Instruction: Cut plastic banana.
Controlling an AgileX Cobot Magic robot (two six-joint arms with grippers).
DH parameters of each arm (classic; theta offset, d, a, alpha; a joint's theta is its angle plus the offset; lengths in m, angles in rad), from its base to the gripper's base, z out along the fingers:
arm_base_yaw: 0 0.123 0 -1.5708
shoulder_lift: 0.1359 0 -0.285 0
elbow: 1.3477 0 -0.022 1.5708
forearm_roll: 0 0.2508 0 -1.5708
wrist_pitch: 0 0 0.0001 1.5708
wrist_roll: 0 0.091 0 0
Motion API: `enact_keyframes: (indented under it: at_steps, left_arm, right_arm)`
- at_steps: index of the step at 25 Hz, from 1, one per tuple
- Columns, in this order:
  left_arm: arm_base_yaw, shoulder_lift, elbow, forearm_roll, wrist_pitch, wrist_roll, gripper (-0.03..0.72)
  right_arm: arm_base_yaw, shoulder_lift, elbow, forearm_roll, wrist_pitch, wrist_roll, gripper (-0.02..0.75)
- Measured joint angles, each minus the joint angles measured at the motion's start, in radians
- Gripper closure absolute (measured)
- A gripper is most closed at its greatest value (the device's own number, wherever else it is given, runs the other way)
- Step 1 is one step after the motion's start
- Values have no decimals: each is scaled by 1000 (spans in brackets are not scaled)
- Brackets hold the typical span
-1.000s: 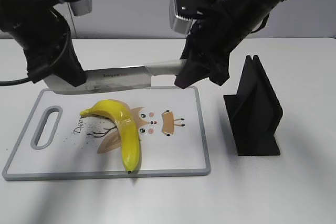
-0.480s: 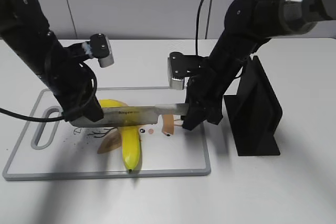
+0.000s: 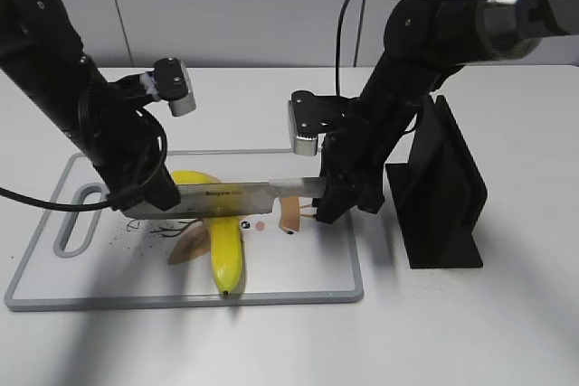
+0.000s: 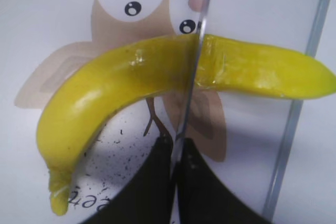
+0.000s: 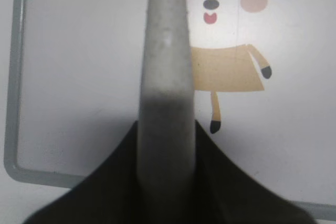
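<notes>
Knife (image 3: 240,194) is clamped at both ends by left hand (image 3: 145,198) and right hand (image 3: 327,201), pressed across the banana (image 3: 222,241); nothing has shifted since half a second ago.

Both arms are matte black, built from rounded cylindrical links with bulkier joint housings. The left black arm (image 3: 81,115) carries a small silver-grey box-shaped wrist camera (image 3: 174,86) with a dark front face and rounded corners. The right black arm (image 3: 407,88) carries a matching silver-grey camera box (image 3: 305,126) and has a polished metallic cylindrical section (image 3: 507,15) at its upper link. A thin black cable (image 3: 348,29) loops along the right arm, and another black cable (image 3: 41,201) trails from the left arm. The left hand (image 4: 173,182) and right hand (image 5: 167,182) show plain black, smooth finger bodies.
</notes>
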Motion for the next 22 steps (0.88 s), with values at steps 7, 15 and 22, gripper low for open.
enact_keyframes:
  at_steps: [7, 15, 22]
  left_arm:
    - [-11, -68, 11, 78, -19, -11, 689]
    - [-13, -310, 12, 134, 16, -15, 695]
    - [-15, -487, 12, 127, 74, -17, 696]
  right_arm:
    - [4, -87, 0, -1, 3, 8, 544]
    - [10, -291, 0, 26, 20, 10, 544]
    - [14, -427, 0, 50, 53, 9, 544]
